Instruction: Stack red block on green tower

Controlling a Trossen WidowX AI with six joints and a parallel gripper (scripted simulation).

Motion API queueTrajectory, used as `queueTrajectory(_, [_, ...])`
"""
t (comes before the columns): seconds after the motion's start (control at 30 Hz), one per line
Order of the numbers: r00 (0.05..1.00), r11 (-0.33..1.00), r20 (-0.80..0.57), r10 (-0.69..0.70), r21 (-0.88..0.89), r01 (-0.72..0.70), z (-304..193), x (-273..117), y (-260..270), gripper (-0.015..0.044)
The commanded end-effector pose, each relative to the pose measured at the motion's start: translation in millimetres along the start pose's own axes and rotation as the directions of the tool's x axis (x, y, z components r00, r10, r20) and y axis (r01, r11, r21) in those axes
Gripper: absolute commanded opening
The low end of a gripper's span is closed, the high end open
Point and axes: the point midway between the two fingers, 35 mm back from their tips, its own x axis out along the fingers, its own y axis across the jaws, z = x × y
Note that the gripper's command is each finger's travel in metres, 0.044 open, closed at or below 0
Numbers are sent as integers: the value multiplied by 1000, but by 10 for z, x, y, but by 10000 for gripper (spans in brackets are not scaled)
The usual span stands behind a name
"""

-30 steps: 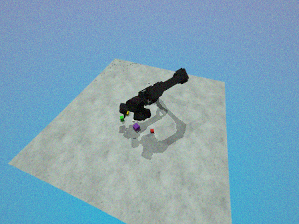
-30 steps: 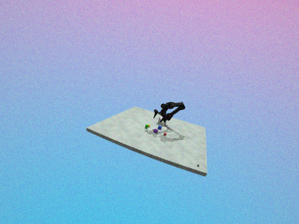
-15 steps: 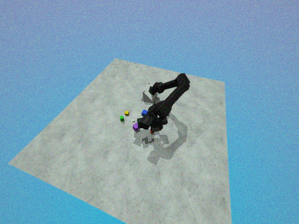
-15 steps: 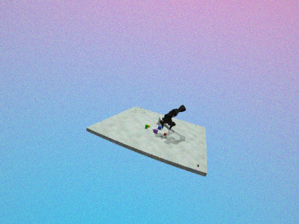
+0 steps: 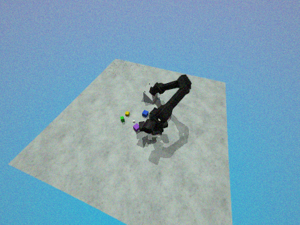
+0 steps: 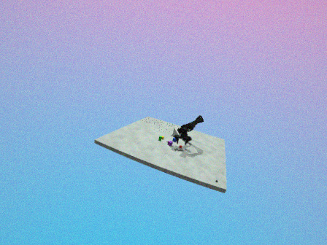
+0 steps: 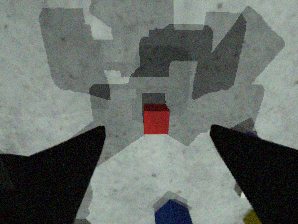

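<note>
My top and exterior views watch the mottled grey stone slab (image 5: pixel 84 161) from afar; my wrist view looks down close.
</note>
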Motion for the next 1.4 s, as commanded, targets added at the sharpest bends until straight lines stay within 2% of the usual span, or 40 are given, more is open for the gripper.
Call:
queueTrajectory(0.0, [1000, 1000, 1, 3, 6, -3, -8, 48, 2, 440])
queueTrajectory(0.6, [1000, 1000, 2, 4, 6, -4, -10, 330, 5, 440])
queueTrajectory(1.17, [1000, 1000, 2, 4, 6, -4, -12, 336, 5, 440])
queueTrajectory(1.37, [1000, 1000, 2, 4, 6, -4, -12, 336, 5, 282])
